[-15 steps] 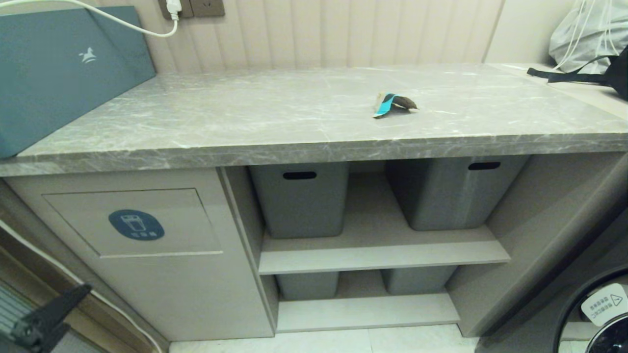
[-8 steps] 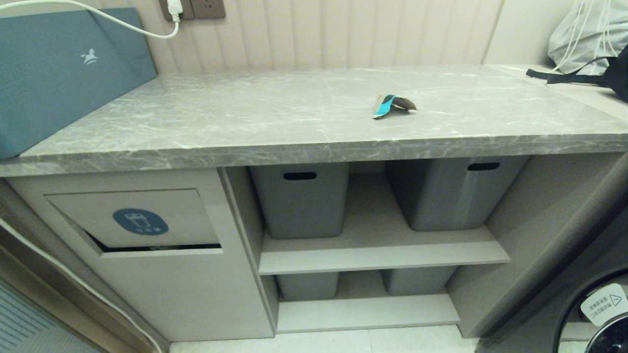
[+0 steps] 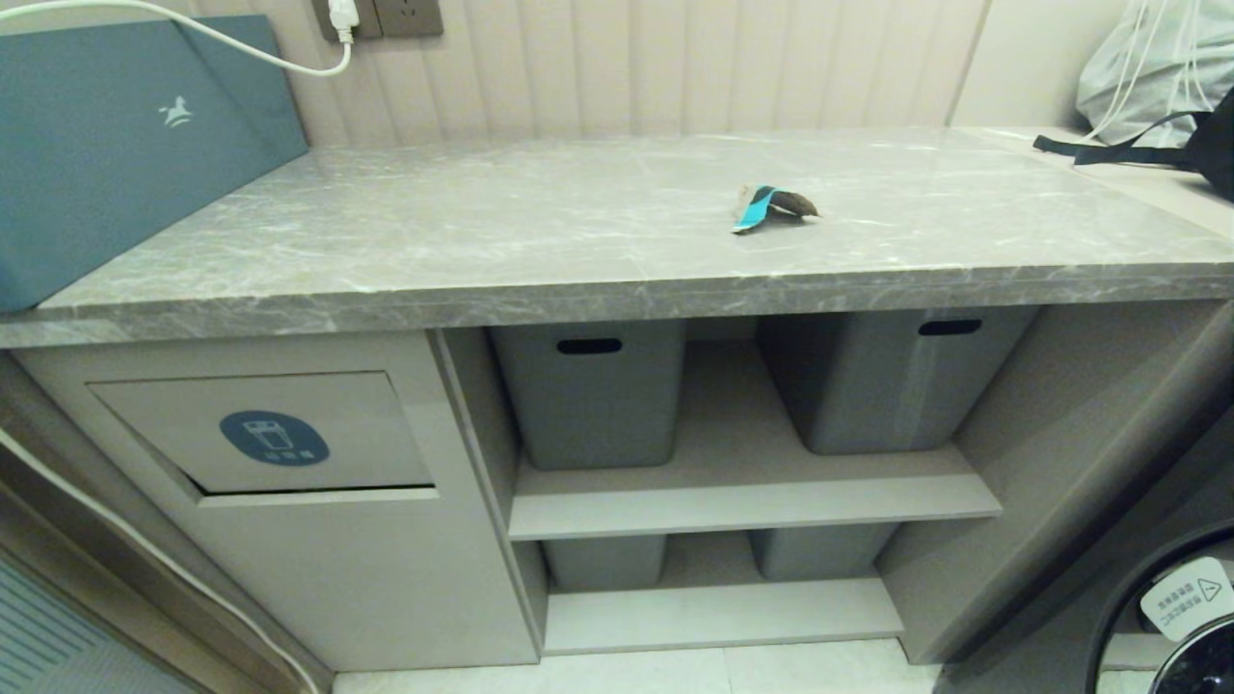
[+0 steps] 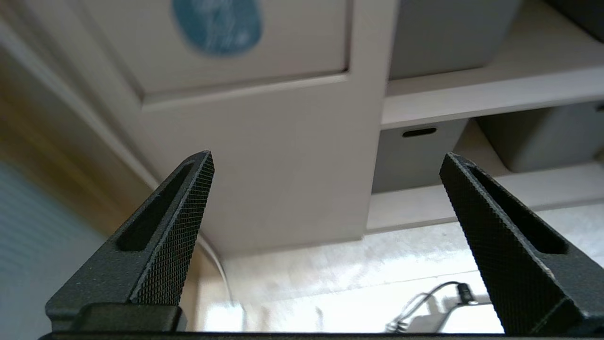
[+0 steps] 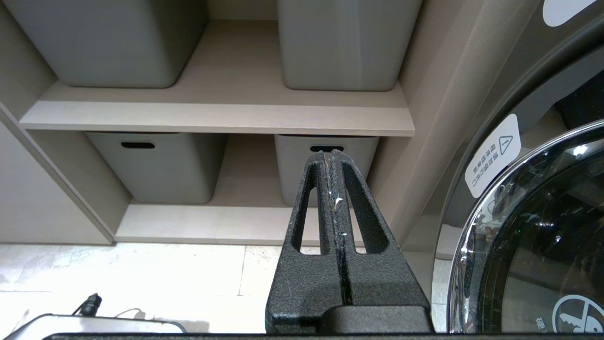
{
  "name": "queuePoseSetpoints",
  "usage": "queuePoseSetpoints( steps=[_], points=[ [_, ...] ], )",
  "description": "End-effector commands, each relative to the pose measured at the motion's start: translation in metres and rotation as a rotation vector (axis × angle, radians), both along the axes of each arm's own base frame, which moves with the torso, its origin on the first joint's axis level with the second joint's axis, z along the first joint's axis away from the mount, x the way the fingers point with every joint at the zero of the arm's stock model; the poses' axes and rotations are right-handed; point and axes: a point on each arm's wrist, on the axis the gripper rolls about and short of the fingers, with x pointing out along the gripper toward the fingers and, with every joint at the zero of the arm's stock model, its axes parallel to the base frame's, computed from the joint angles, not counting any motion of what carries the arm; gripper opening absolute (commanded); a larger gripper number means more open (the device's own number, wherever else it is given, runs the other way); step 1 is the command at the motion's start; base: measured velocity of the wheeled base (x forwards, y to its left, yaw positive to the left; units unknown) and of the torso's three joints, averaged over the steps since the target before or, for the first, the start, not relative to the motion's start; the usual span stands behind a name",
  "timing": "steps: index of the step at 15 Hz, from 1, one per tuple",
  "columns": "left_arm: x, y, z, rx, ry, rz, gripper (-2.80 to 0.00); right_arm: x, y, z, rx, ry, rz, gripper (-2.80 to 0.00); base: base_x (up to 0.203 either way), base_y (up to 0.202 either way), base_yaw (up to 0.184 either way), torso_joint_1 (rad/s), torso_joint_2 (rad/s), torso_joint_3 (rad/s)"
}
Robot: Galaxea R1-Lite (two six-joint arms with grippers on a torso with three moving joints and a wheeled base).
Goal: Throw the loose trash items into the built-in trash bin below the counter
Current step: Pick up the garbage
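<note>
One loose trash item (image 3: 771,207), a crumpled brown and cream scrap with a turquoise stripe, lies on the grey marble counter (image 3: 482,222), right of centre. The built-in trash bin (image 3: 270,439) is the beige flap with a round blue icon under the counter's left end; a thin dark gap shows along its lower edge. Neither gripper appears in the head view. My left gripper (image 4: 326,158) is open and empty, low in front of the cabinet below the trash bin flap (image 4: 217,23). My right gripper (image 5: 330,153) is shut on nothing and points at the lower shelf.
A teal box (image 3: 116,145) leans at the counter's left end under a white cable (image 3: 241,48). Grey tubs (image 3: 588,395) (image 3: 887,386) fill the open shelves. A washing machine door (image 3: 1176,617) stands at the right. A bag (image 3: 1147,67) lies at the back right.
The left gripper left the head view's lower left corner. The bin flap was flush a second ago, stood ajar with a dark gap half a second ago, and is nearly closed now.
</note>
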Motion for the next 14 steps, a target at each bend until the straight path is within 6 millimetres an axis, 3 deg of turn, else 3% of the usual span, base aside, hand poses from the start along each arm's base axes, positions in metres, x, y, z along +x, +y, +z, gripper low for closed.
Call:
queuePoseSetpoints(
  steps=[1, 5, 6, 10, 14],
  points=[
    [0.0, 0.001, -0.003, -0.045, 0.037, 0.024, 0.0, 0.0, 0.0, 0.0, 0.0, 0.0, 0.001, -2.8, 0.0, 0.0, 0.0, 0.0, 0.0, 0.0],
    [-0.004, 0.0, -0.011, -0.138, 0.201, -0.064, 0.0, 0.0, 0.0, 0.0, 0.0, -0.001, 0.001, -2.8, 0.0, 0.0, 0.0, 0.0, 0.0, 0.0],
    [-0.004, 0.001, -0.011, -0.136, 0.21, -0.072, -2.8, 0.0, 0.0, 0.0, 0.0, -0.001, 0.001, -2.8, 0.0, 0.0, 0.0, 0.0, 0.0, 0.0],
    [-0.008, 0.002, -0.012, -0.102, 0.174, -0.087, -2.8, 0.0, 0.0, 0.0, 0.0, -0.001, 0.001, -2.8, 0.0, 0.0, 0.0, 0.0, 0.0, 0.0],
    [-0.025, 0.004, -0.022, -0.059, -0.02, 0.016, -2.8, 0.0, 0.0, 0.0, -0.007, 0.0, 0.001, -2.8, 0.0, 0.0, 0.0, 0.0, 0.0, 0.0]
  ],
)
